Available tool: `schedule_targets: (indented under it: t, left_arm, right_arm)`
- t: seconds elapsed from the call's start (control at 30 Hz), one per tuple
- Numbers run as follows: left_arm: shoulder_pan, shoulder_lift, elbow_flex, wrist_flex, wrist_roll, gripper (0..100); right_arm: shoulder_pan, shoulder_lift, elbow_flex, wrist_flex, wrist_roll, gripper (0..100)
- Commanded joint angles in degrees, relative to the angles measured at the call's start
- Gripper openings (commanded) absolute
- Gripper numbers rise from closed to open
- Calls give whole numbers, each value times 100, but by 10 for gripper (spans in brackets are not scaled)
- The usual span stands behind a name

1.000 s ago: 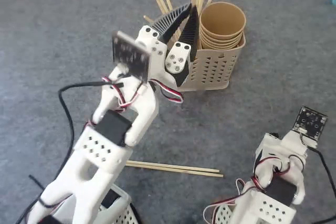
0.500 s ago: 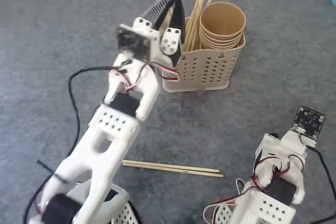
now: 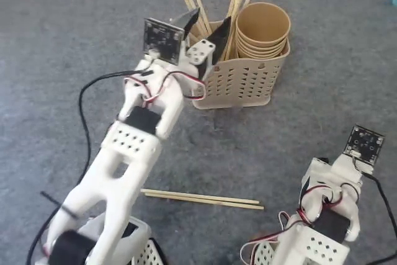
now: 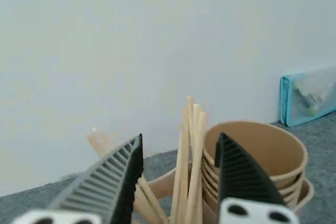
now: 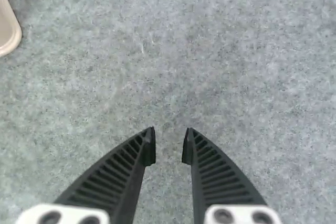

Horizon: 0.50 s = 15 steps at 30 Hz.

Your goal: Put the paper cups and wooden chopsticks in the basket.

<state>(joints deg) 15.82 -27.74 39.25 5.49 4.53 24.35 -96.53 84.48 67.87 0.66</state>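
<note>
Basket (image 3: pixel 248 84) holds stacked paper cups (image 3: pixel 263 28) and chopsticks (image 3: pixel 235 4).

The left arm's black ribbed gripper (image 3: pixel 214 15) has swung away from the stacked tan paper cups (image 3: pixel 263 26). Its jaws have parted, and the thin wooden chopstick they held upright has dropped among the other wooden chopsticks (image 3: pixel 234 3) in the beige perforated basket (image 3: pixel 248 82).

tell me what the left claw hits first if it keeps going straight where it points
Probably the upright wooden chopsticks in the basket, framed between the open jaws of the left claw, though depth is unclear.
</note>
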Motion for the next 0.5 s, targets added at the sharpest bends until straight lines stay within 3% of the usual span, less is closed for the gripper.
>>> schedule_targets:
  t: [0.0,0.2,0.27,0.47]
  left_arm:
    - [-220,-1108,-356,1187,18,217]
    - [-1134,-2954,-312,3692,26,201]
    - [-1626,-3508,-233,4422,53,194]
    - [-3024,-4923,778,5319,35,195]
  right_arm:
    - [-40,-110,-44,-110,105,97]
    - [-101,-110,0,-110,387,97]
    - [-523,-110,185,-207,738,97]
    - [-1991,-66,123,-110,1327,99]
